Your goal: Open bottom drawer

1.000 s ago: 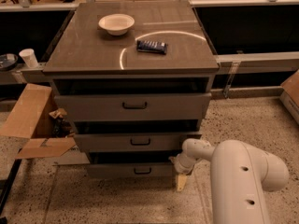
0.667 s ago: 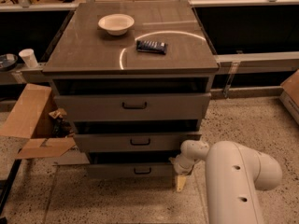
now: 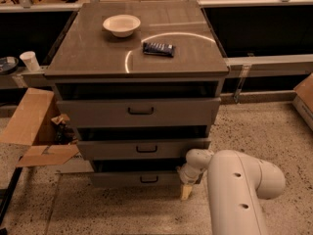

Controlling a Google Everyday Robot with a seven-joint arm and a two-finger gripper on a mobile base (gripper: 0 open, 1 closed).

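Observation:
The bottom drawer (image 3: 122, 179) is the lowest and shallowest of three grey drawers in a metal cabinet. Its small black pull handle (image 3: 149, 179) sits at the centre of its front. A dark gap shows above the front. My gripper (image 3: 186, 190) hangs low at the right end of the bottom drawer's front, to the right of the handle and close to the floor. My white arm (image 3: 242, 190) rises from the lower right and covers the drawer's right corner.
The mid drawer (image 3: 112, 149) and the top drawer (image 3: 98, 112) sit above. On the cabinet top (image 3: 88, 58) are a white bowl (image 3: 122, 24) and a dark packet (image 3: 158, 48). An open cardboard box (image 3: 34, 129) stands at the left, and a paper cup (image 3: 30, 60) is on a ledge.
My arm's thick white link has shifted a little to the left. The gripper stays by the right end of the bottom drawer. The drawers have not visibly moved.

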